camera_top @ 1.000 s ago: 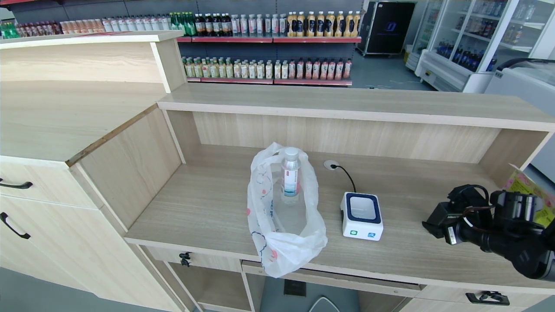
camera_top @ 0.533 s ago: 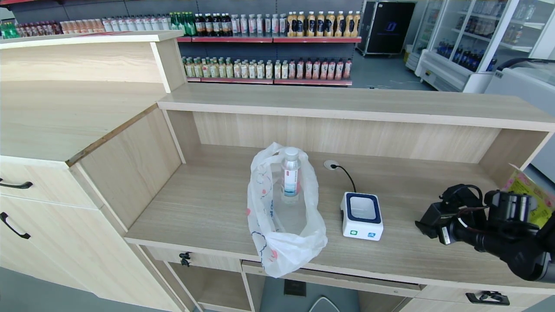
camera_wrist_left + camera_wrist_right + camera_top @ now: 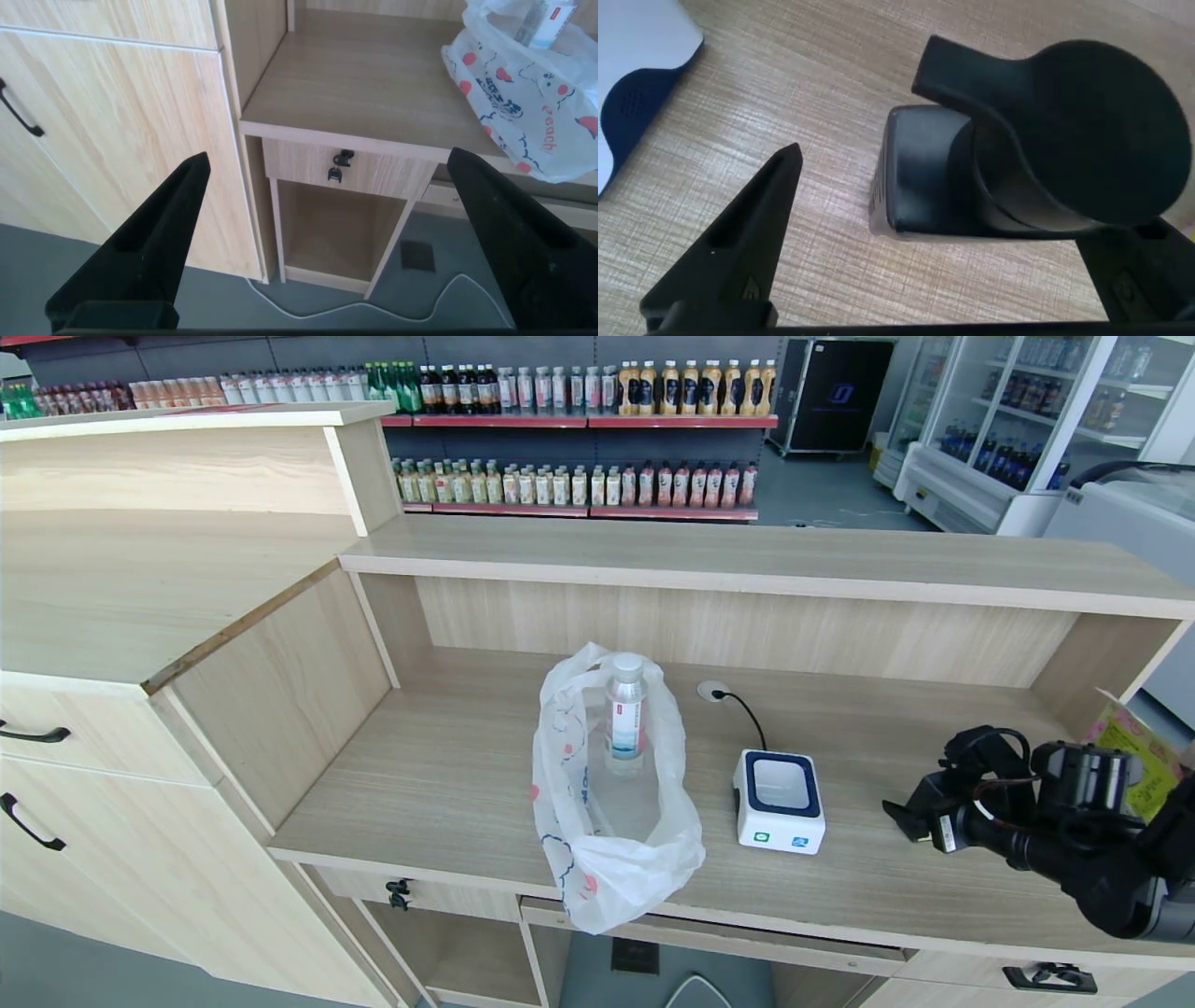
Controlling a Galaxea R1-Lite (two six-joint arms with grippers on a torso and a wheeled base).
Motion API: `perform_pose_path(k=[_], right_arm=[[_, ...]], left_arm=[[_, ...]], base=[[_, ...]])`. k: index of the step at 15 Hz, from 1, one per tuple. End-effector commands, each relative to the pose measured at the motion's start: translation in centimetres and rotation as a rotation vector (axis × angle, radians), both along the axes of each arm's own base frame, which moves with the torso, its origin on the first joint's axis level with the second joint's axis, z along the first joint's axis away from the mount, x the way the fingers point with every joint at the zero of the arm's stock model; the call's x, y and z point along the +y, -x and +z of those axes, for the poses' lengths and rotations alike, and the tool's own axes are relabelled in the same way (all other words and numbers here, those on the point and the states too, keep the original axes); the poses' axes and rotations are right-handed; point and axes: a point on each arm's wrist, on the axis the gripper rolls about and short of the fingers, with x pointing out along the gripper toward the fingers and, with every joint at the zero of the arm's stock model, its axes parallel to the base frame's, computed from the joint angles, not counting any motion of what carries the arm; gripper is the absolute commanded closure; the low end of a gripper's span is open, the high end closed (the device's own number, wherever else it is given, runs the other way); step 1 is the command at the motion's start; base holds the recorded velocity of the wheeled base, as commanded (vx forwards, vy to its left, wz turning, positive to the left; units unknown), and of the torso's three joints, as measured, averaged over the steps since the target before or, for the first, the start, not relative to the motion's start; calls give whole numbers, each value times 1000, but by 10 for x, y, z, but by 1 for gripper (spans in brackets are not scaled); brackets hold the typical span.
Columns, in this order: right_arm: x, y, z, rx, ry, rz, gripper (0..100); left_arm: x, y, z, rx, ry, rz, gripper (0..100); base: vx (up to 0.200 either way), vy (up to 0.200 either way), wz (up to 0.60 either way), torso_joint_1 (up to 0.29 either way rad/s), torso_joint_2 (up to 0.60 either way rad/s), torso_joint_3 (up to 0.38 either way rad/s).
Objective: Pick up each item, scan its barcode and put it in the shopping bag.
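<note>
Your right gripper [image 3: 910, 814] sits open above the counter [image 3: 448, 784], right of the scanner [image 3: 778, 800], fingers astride a dark object [image 3: 1046, 140]; left gripper [image 3: 327, 163] open too.

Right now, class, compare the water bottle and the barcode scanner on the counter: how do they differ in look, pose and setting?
The bottle is tall, slim and clear with a pale cap; the scanner is a low white box with a dark-framed top. The bottle stands inside the open shopping bag; the scanner sits outside, beside it. The scanner trails a black cable; the bottle has none. Both are upright on the counter.
</note>
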Motion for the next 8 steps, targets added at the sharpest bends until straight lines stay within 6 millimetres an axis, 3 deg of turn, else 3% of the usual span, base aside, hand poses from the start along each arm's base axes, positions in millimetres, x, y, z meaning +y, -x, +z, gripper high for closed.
perform_pose_path(k=[1, 6, 7, 8], right_arm=[[6, -6, -6, 6, -3, 21, 0], [16, -12, -12, -12, -3, 49, 0], [15, -13, -13, -18, -5, 47, 100], [16, -14, -14, -18, -7, 47, 100]], left_arm=[[0, 0, 0, 0, 0, 1, 0], [0, 0, 0, 0, 0, 1, 0], [0, 0, 0, 0, 0, 1, 0], [0, 0, 0, 0, 0, 1, 0]], base=[[0, 0, 0, 0, 0, 0], [0, 0, 0, 0, 0, 0], [0, 0, 0, 0, 0, 0], [0, 0, 0, 0, 0, 0]])
